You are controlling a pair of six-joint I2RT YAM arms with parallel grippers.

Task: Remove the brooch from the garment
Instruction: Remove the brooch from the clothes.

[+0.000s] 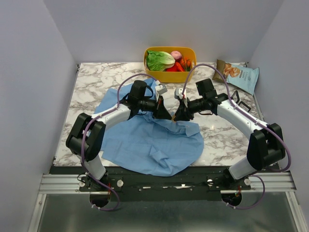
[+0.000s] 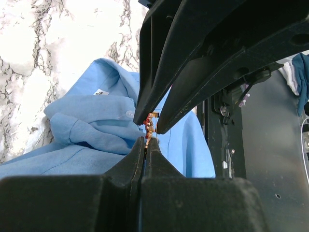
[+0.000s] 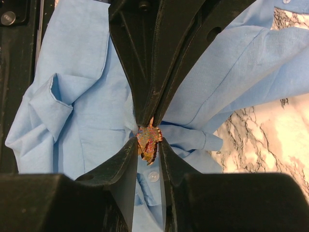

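Observation:
The garment, a light-blue shirt, lies crumpled across the middle of the marble table. The brooch is a tiny orange-tan ornament with red glints, held in the air above the shirt. My right gripper has its fingertips against both sides of the brooch. My left gripper meets it tip to tip and is shut on the brooch itself. In the top view both grippers, left and right, join over the shirt's right part.
A yellow basket of vegetables stands at the back centre. A snack bag lies at the back right. The shirt hangs slightly over the table's front edge near the arm bases.

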